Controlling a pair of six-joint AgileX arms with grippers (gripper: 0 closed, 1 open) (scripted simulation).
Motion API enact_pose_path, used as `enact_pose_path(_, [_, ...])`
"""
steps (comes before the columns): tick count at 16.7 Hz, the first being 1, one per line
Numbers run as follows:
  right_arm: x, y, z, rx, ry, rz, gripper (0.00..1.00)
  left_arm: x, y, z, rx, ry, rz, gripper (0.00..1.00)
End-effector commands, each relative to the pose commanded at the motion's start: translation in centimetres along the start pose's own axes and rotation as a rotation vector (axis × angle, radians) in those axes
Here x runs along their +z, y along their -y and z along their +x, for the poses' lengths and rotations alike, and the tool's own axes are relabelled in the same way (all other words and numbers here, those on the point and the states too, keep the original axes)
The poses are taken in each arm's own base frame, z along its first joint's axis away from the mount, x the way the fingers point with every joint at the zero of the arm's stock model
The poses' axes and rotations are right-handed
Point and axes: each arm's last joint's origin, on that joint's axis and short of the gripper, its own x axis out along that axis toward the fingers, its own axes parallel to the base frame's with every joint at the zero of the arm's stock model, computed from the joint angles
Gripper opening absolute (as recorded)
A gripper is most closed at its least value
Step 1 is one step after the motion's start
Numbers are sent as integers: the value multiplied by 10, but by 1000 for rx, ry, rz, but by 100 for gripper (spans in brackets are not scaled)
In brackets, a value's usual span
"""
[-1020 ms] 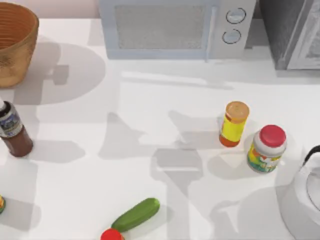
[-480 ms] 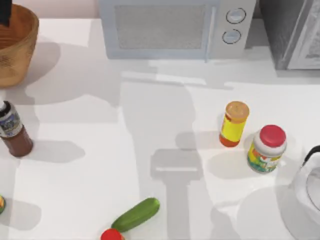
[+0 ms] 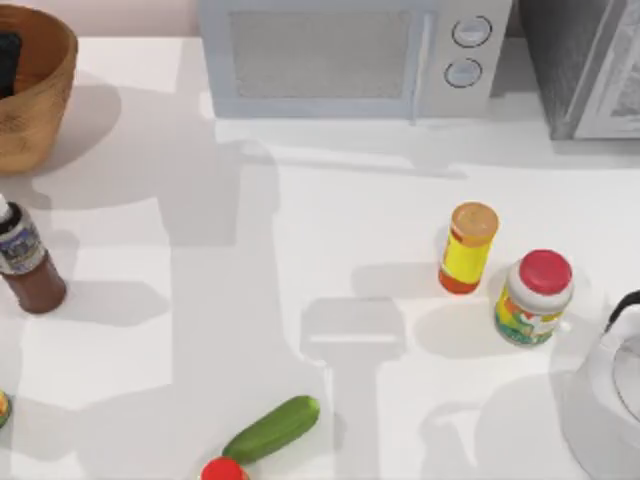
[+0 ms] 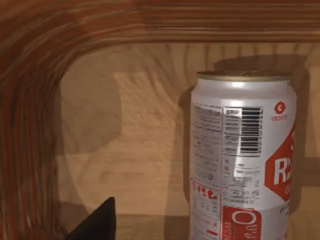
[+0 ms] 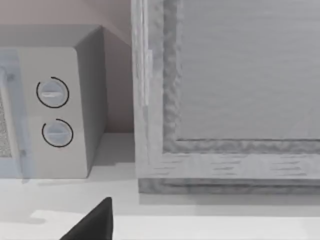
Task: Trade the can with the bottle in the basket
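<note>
The woven basket [image 3: 40, 110] stands at the table's far left corner. My left gripper [image 3: 6, 62] shows as a dark shape inside its rim. In the left wrist view the white-and-red can [image 4: 240, 160] lies on its side on the basket's floor, close to the curved basket wall [image 4: 30, 125]. One dark fingertip [image 4: 97, 225] sits off to the side, apart from the can, and the gripper is open. The dark brown bottle [image 3: 25, 262] stands on the table at the left edge, in front of the basket. My right arm is parked, with a fingertip [image 5: 92, 225] facing the microwave.
A microwave [image 3: 340, 55] and a grey cabinet [image 3: 590, 60] line the back. A yellow orange-capped container [image 3: 467, 248] and a red-lidded jar [image 3: 535, 298] stand at the right, with a white kettle [image 3: 610, 400] at the right edge. A cucumber [image 3: 272, 428] lies near the front.
My left gripper has come in over the basket and moved down inside its rim. The arm's shadow has swept left across the table. The bottle and other objects have not moved.
</note>
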Motion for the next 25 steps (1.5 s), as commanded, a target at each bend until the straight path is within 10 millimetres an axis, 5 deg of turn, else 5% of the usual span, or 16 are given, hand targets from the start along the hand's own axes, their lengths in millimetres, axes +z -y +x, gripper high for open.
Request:
enact_pose_path(7, [0, 0, 0, 0, 0, 0, 100, 0, 2, 3, -2, -8, 6, 100])
enact_pose_path(15, [0, 0, 0, 0, 0, 0, 100, 3, -1, 58, -2, -9, 2, 100])
enact_pose_path(19, [0, 0, 0, 0, 0, 0, 100, 3, -2, 60, -2, -10, 2, 100])
enact_pose_path(25, [0, 0, 0, 0, 0, 0, 100, 3, -2, 60, -2, -10, 2, 55])
